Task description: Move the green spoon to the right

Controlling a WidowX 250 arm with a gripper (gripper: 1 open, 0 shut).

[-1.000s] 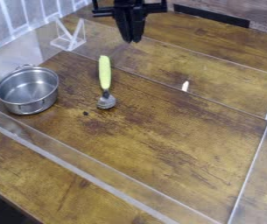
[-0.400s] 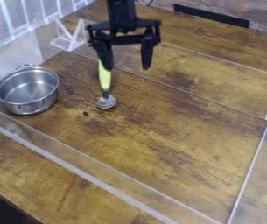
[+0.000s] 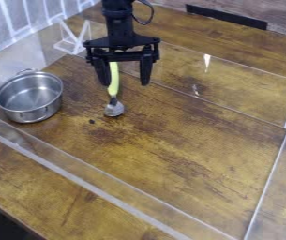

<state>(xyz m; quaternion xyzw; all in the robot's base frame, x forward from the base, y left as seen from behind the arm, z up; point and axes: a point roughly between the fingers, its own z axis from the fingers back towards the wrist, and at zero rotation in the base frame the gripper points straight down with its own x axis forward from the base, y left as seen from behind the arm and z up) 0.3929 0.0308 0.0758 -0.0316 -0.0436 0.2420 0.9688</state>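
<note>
The green spoon (image 3: 112,92) lies on the wooden table, its yellow-green handle pointing away and its small grey bowl toward the front. My gripper (image 3: 121,79) hangs straight down over the handle's upper half, open wide. One finger (image 3: 98,74) stands to the left of the handle and the other to its right. Nothing is gripped. The top of the handle is hidden behind the gripper body.
A round steel pot (image 3: 29,96) sits at the left, close to the spoon. A clear plastic stand (image 3: 71,37) is at the back left. Clear acrylic walls (image 3: 57,167) border the wooden table (image 3: 195,141) at front and right.
The gripper came down from the back, opened wide, and shifted left so its fingers now straddle the spoon's handle. The spoon and pot have not moved.
</note>
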